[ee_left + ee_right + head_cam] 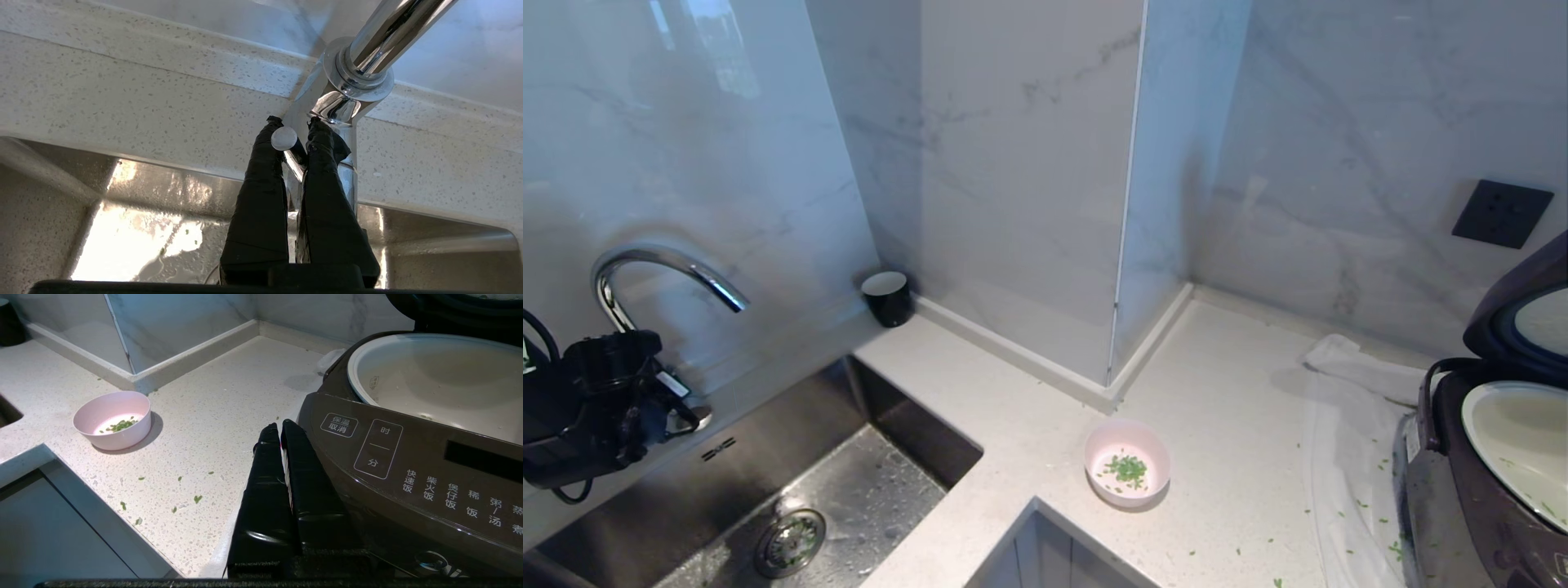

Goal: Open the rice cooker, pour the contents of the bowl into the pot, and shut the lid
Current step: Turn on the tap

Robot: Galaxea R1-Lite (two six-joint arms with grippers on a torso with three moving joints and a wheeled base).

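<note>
The left tool (294, 134) and right tool (280, 430) have glossy black-wrapped fingers, with black cables.

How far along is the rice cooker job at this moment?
Done: the rice cooker has its lid up, exposing the pot. In hand: nothing on task; the left gripper is shut on the faucet handle by the sink. Left: the bowl sits on the counter with its green contents; pouring and closing remain.
</note>
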